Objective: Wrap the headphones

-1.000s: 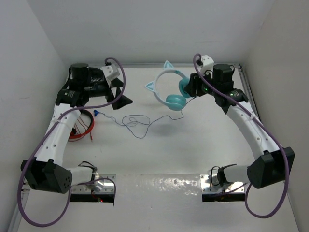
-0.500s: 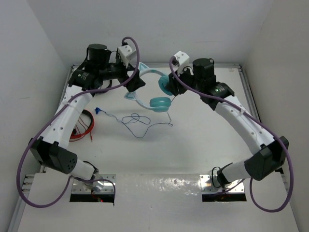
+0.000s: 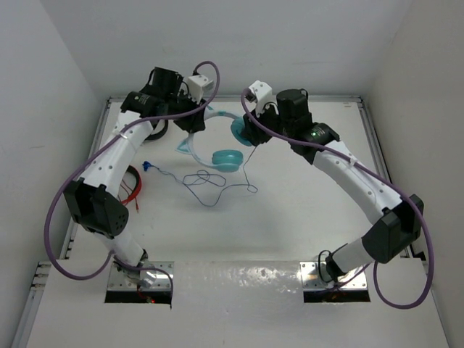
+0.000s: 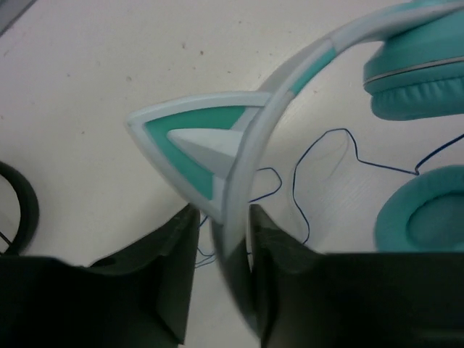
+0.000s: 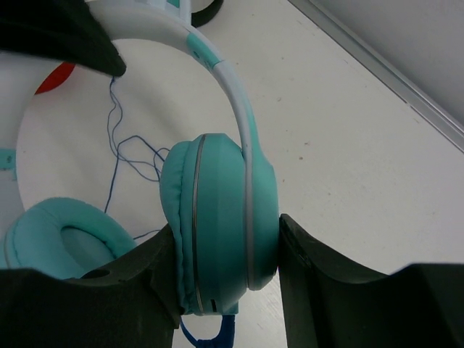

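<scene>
The teal headphones (image 3: 226,159) hang above the table between my two arms. My right gripper (image 3: 246,134) is shut on one round earcup (image 5: 221,217), a finger pressed on each flat side. The other earcup (image 5: 61,235) dangles lower. My left gripper (image 3: 197,125) straddles the pale headband (image 4: 243,174) just below a cat ear (image 4: 196,130). Its right finger touches the band, while a gap shows at the left finger, and it is closing. The thin dark cable (image 3: 210,187) trails in loops on the table to a blue plug (image 3: 147,167).
Red headphones (image 3: 133,190) lie at the table's left edge, below the left arm. A black ring (image 4: 18,210) shows at the left edge of the left wrist view. White walls close in the left, back and right sides. A metal rail (image 3: 366,119) runs along the right.
The right gripper has carried the headphones leftward and lifted them. The left arm swung in to the right onto the headband, and its jaws have narrowed around the band.
</scene>
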